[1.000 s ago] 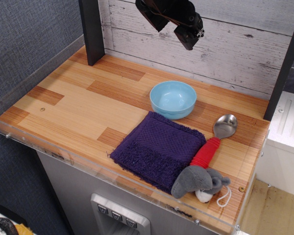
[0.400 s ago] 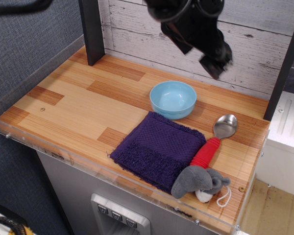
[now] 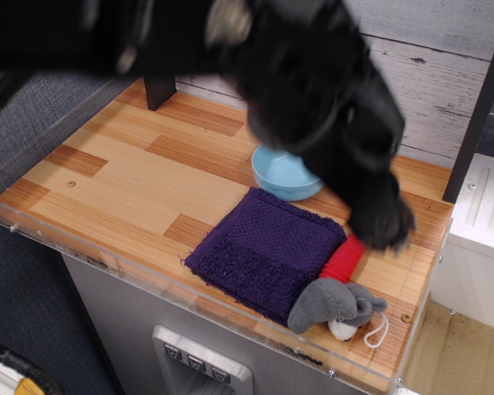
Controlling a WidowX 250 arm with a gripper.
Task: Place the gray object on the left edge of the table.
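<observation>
The gray object [image 3: 337, 307], a small plush animal with a white muzzle and a white string loop, lies at the front right of the wood plank table [image 3: 123, 177], against the corner of a purple towel. My gripper [image 3: 382, 224] is a blurred black shape well above the table over the right side, above the spoon and some way behind the plush. Its jaws are too blurred to read. The arm covers the spoon's bowl and part of the blue bowl.
A purple towel [image 3: 263, 251] lies at the front middle. A light blue bowl [image 3: 281, 174] stands behind it. A spoon's red handle [image 3: 342, 259] shows between towel and plush. A dark post [image 3: 159, 90] stands at the back left. A clear acrylic rim [image 3: 107, 259] edges the table.
The arm has swung forward from the back to over the spoon on the right side. The plush, towel and bowl have not moved.
</observation>
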